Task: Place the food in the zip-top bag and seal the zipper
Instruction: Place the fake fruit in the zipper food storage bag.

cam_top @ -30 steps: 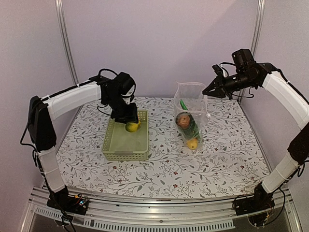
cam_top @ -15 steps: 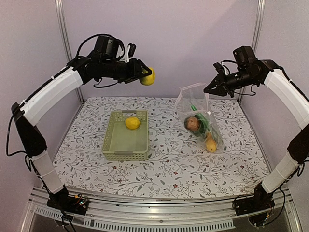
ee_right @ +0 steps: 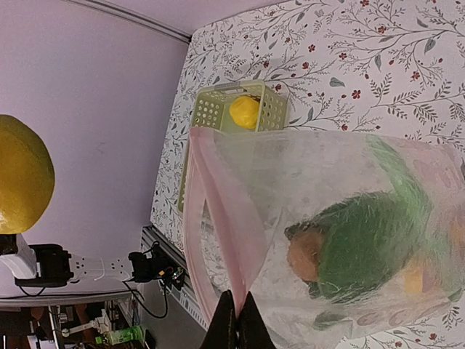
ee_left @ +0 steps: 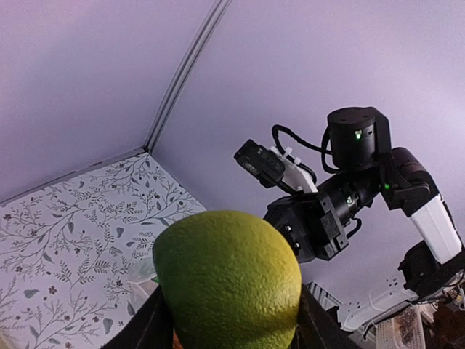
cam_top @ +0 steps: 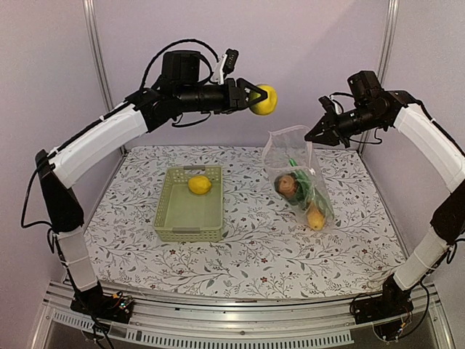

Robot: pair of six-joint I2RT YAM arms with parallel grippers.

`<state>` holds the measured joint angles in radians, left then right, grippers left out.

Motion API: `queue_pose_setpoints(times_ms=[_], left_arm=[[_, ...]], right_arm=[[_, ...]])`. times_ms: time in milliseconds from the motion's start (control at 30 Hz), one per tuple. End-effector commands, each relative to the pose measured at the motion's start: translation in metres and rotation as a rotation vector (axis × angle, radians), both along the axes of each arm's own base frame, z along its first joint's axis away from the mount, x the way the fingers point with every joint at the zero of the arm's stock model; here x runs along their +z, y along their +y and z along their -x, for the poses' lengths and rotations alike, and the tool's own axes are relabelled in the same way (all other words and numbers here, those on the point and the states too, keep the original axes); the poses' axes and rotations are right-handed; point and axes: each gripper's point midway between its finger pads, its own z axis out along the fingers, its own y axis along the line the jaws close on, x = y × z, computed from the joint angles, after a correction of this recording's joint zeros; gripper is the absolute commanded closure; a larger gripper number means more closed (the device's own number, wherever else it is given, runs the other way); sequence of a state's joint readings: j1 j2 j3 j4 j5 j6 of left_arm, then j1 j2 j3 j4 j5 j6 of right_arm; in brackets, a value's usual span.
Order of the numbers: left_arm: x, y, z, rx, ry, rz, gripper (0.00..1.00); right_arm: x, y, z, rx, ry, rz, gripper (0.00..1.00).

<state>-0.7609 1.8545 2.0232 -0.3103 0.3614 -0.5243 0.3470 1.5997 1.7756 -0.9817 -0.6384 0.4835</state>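
My left gripper [cam_top: 256, 98] is shut on a round yellow-green fruit [cam_top: 264, 99], held high in the air just left of the bag's mouth; the fruit fills the lower middle of the left wrist view [ee_left: 227, 280]. My right gripper [cam_top: 314, 136] is shut on the pinkish zipper [ee_right: 218, 218] of the clear zip-top bag [cam_top: 294, 174] and holds its mouth up and open. Inside the bag lie a reddish-brown round piece [cam_top: 285, 185], green pieces and an orange-yellow piece [cam_top: 315, 217]. A lemon [cam_top: 199, 185] sits in the pale green basket [cam_top: 190, 218].
The basket stands left of centre on the flower-patterned tablecloth [cam_top: 247, 254]. A purple wall rises behind the table, with metal posts [cam_top: 96, 65] at both rear corners. The bag's lower end rests on the cloth at the right.
My left arm lifted a round fruit out of the basket and carried it up and to the right, toward the bag's mouth. The bag's bottom swung slightly right; the right gripper kept its hold.
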Motion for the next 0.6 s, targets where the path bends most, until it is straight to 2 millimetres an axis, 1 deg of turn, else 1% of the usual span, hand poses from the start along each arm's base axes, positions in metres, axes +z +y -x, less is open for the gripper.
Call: queue_pose_setpoints(times_ms=[0,167,233,367,567], left_arm=[[-0.022,-0.030,0.009,-0.103,0.019,-0.009,0.80],[-0.053,-0.052,0.014,-0.170,0.081,-0.032,0.80],[-0.064,-0.057,0.014,-0.181,0.096,-0.044,0.81],[-0.082,-0.060,0.005,-0.149,0.120,-0.076,0.82],[-0.107,-0.068,-0.001,-0.130,0.170,-0.103,0.85]], right_arm=[[0.008,0.007,-0.005,0.012,-0.013,-0.031,1.00],[0.007,0.011,-0.006,0.020,-0.005,-0.039,1.00],[0.007,0.013,-0.006,0.025,-0.005,-0.047,1.00],[0.009,0.015,-0.007,0.030,-0.003,-0.050,1.00],[0.011,0.017,-0.008,0.041,-0.004,-0.059,1.00]])
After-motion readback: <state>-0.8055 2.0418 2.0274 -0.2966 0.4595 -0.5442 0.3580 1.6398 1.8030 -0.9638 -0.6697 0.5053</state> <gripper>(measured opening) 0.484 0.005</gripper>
